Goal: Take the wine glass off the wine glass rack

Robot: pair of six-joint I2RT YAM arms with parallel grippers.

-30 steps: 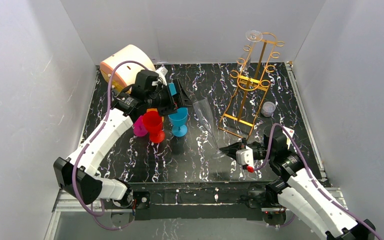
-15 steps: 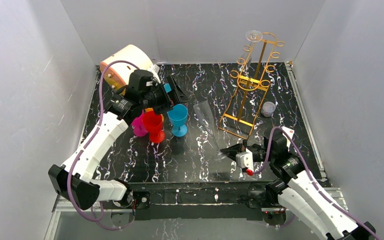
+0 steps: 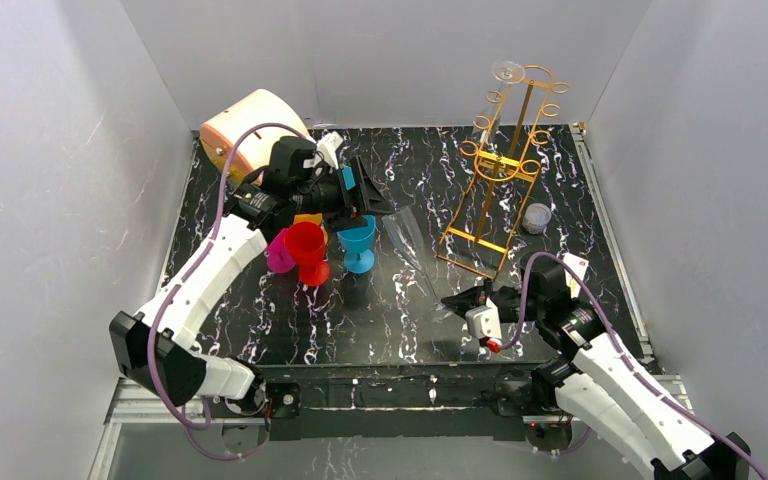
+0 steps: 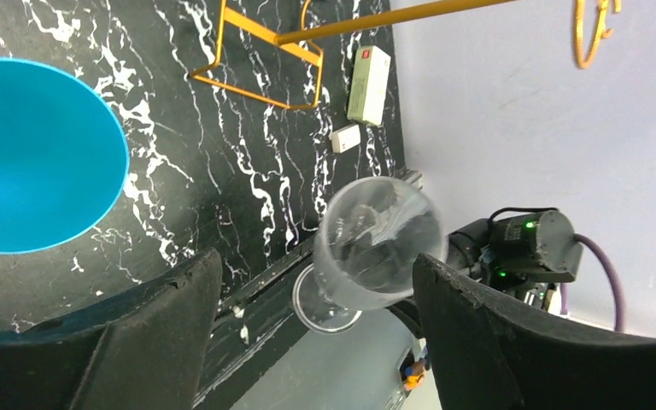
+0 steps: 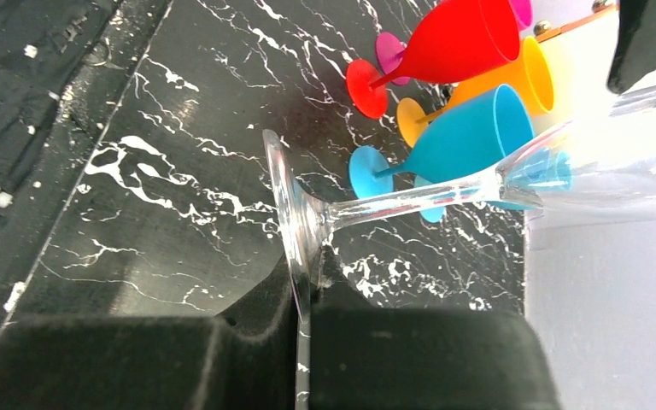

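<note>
From above, the wine glass [image 3: 412, 245] is already off the wine glass rack [image 3: 500, 170]; it leans over the middle of the table, left of the rack's base and apart from it; the right gripper [image 3: 452, 300] has its foot at the near end; the left gripper [image 3: 368, 190] hangs just beside the rim at the far end, over the blue cup [image 3: 357, 235] and red cup [image 3: 305, 240].

From the left wrist, the fingers [image 4: 120, 342] stand spread wide; the glass's mouth shows between them, farther on, touching neither.

From the right wrist, the foot sits edge-on in the slot between the two pads [image 5: 427, 359], pinched only by its thin disc; the stem slants away to the bowl.

That hold looks slight; the glass may pivot or slip out if the bowl is nudged. The left jaws closing hard or off-centre could crack the thin wall; a low sweep could topple the cups.
</note>
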